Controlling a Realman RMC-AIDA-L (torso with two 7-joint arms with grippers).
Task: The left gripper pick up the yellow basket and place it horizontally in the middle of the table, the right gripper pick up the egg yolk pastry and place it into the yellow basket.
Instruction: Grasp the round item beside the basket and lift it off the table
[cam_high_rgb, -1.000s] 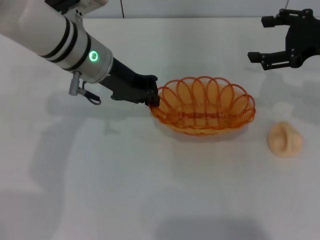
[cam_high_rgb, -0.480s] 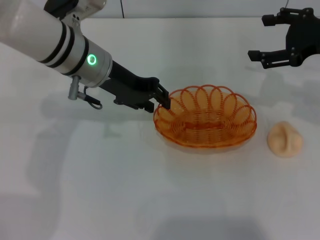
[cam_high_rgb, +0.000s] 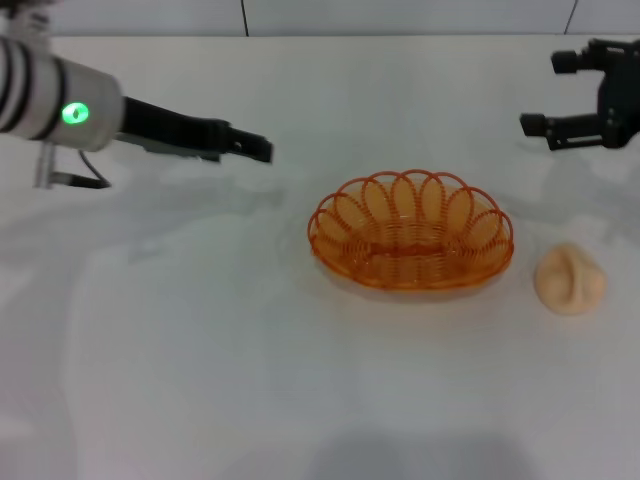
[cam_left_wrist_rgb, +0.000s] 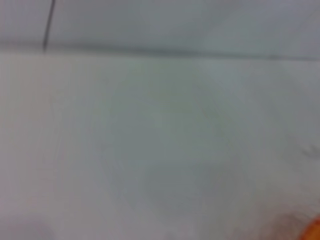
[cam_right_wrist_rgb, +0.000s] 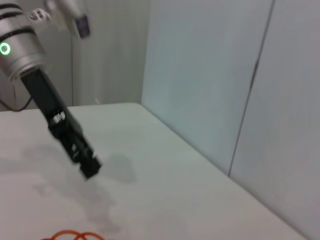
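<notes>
Pastry (cam_high_rgb: 570, 281) below wide-open right end effector (cam_high_rgb: 560, 95); could be nudged away off-centre; left end effector (cam_high_rgb: 262, 151) state unclear.

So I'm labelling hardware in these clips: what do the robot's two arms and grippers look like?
The left arm is a white cylinder with black bands and a glowing green ring light, with a thin grey cable looped beneath it. It narrows into a long black wrist section ending in the left gripper, a slim black claw. The right gripper is a black, angular two-fingered claw with blocky fingertips; little of its arm shows.
</notes>
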